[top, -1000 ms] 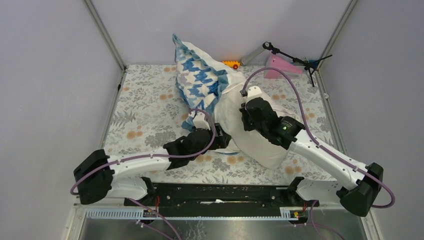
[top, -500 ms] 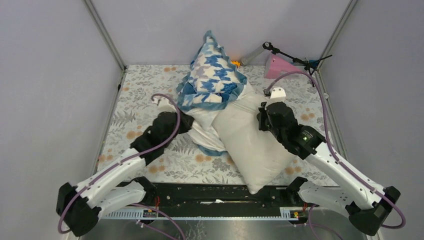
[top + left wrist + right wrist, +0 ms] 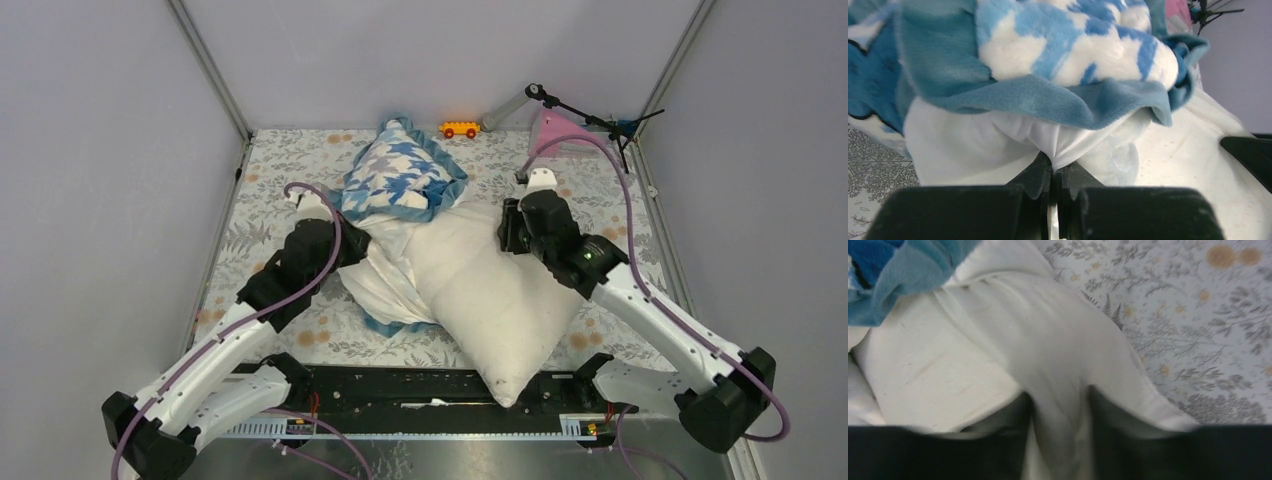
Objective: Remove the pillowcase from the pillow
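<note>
Top external view: the cream pillow (image 3: pixel 500 300) lies slantwise from the middle of the table (image 3: pixel 280 215) toward 6 o'clock, its near corner past the table's edge. The pillowcase (image 3: pixel 400 180) is heaped at the pillow's 11 o'clock, print up, with white folds trailing toward 8 o'clock — whether the pillow's far end sits inside it is hidden. The left fingers (image 3: pixel 1040 175) are pressed together on a pinch of the pillowcase's white face, under its blue edging. The right fingers (image 3: pixel 1105 412), at the pillow's 1 o'clock corner, stand slightly apart, opening around a ridge of pillow cloth — that view is blurred. An orange toy car (image 3: pixel 460 128) sits at 12 o'clock.
</note>
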Robot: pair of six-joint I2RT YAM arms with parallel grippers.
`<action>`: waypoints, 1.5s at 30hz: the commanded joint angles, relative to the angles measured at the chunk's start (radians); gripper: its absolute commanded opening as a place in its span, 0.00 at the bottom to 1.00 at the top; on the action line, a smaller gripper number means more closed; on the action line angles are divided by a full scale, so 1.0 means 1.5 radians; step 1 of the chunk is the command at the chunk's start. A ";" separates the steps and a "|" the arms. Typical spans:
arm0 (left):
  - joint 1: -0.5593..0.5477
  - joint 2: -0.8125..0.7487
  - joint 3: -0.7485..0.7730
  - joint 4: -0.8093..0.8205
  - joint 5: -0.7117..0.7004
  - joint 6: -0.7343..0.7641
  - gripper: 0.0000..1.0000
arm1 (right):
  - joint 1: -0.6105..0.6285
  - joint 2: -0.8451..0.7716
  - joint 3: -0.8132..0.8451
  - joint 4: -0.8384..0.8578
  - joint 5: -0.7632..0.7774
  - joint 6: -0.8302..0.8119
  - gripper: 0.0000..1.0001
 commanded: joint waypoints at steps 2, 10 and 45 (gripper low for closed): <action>0.027 0.059 0.014 0.055 0.048 0.047 0.00 | -0.030 0.060 0.088 -0.009 -0.085 -0.032 0.92; 0.027 0.112 -0.017 0.094 0.115 0.039 0.00 | 0.006 0.084 0.176 -0.087 -0.144 -0.043 1.00; 0.146 0.045 -0.046 -0.056 -0.147 -0.097 0.00 | -0.157 -0.090 -0.097 0.016 0.071 0.049 0.00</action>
